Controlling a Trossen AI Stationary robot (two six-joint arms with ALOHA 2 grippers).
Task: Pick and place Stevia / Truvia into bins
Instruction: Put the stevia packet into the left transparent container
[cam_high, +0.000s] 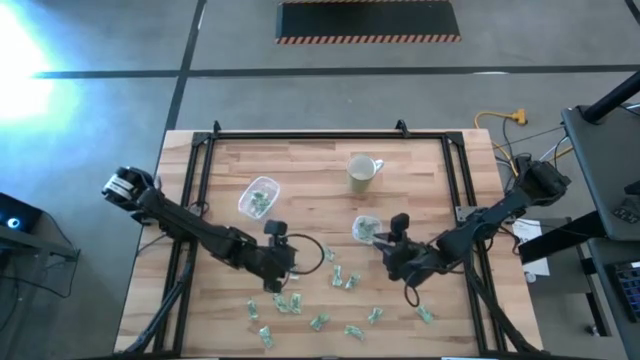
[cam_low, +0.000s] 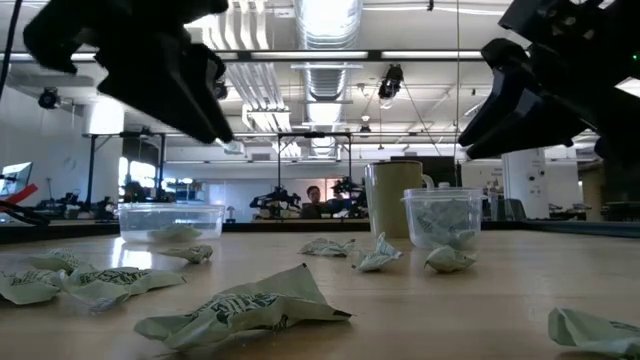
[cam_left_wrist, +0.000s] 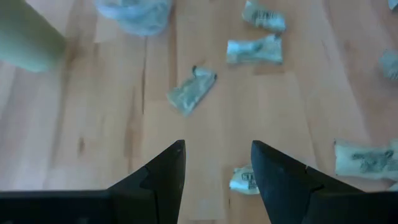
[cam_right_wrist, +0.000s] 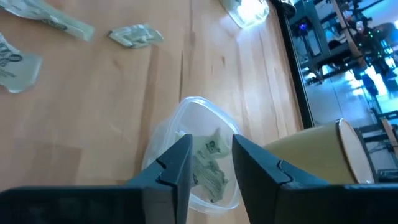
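Pale wood table (cam_high: 420, 170) (packets (cam_high: 289, 303) scattered) in a workshop; both arms' jaws spread, empty.

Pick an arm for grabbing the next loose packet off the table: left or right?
Left, probably. The left claw is open and empty over bare wood, with loose packets just ahead. The right claw hangs over the small bin, open and holding nothing, with loose packets farther off.

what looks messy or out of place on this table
Crumpled Stevia packets lie strewn over the near half of the table, still outside both bins, which hold only a few. The mug stands upright; nothing looks spilled or damaged.
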